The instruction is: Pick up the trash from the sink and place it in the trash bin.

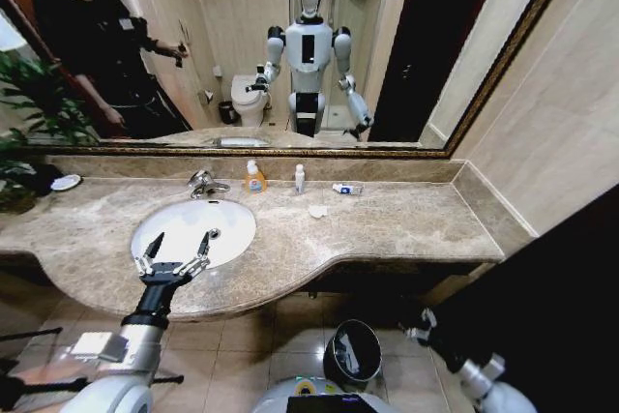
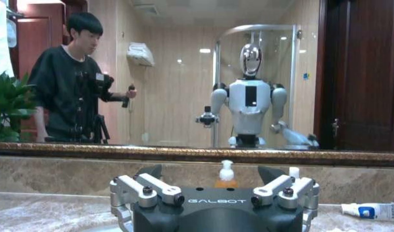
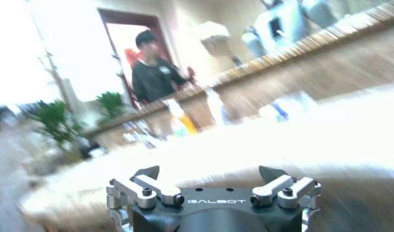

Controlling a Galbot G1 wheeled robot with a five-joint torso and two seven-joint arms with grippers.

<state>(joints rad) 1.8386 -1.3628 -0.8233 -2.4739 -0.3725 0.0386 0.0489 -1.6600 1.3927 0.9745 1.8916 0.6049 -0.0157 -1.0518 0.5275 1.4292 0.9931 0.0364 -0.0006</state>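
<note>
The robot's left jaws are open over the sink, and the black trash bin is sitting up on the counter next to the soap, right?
Not quite. The left gripper does hover over the sink with its jaws open, but the trash bin stands on the floor below the counter, not beside the soap bottle. The head view shows it.

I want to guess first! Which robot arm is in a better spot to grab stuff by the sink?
Probably the left. Its gripper hangs over the sink's near rim with jaws open. The right gripper is low beside the bin, below the counter, so it would have to travel further.
</note>
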